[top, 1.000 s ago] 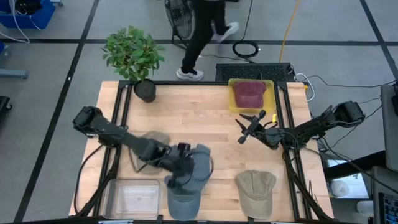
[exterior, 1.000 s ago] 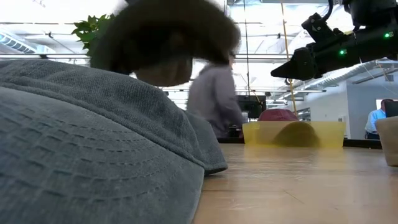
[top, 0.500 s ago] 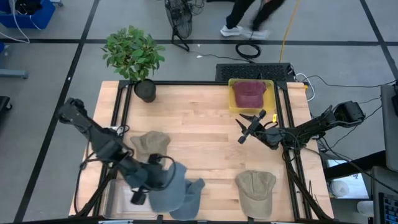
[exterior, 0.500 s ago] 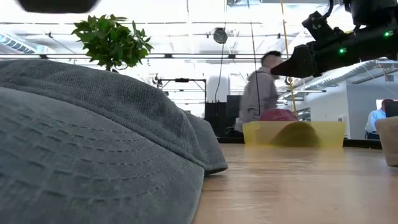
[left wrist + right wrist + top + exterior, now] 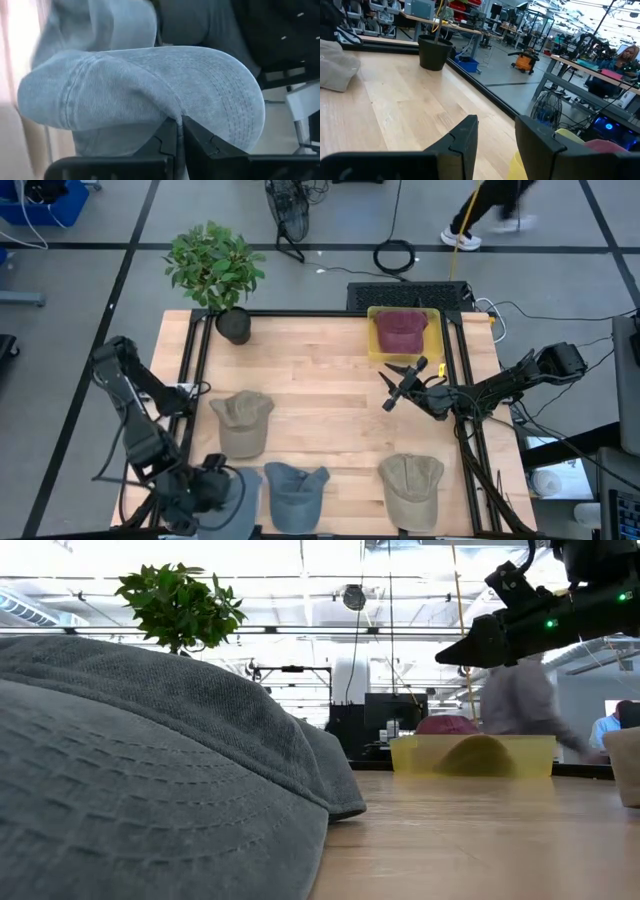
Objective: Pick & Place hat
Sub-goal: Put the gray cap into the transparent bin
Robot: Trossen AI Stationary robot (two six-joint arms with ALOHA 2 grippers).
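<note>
While three caps lie on the table and one in the yellow bin, the left gripper pinches a fifth, a blue-grey cap; the right gripper hovers parted, empty.

Matt blue denim cloth hat; smooth pale wooden table; glossy yellow plastic bin.

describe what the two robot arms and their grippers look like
Both arms are dark, near black, built of slim jointed links with rounded joint housings and black cables looping along them. The left gripper has two flat, angular black fingers with a stepped notch at their inner edges. The right gripper has the same blocky matte black fingers; in the low view small green lights glow on that arm's wrist.
</note>
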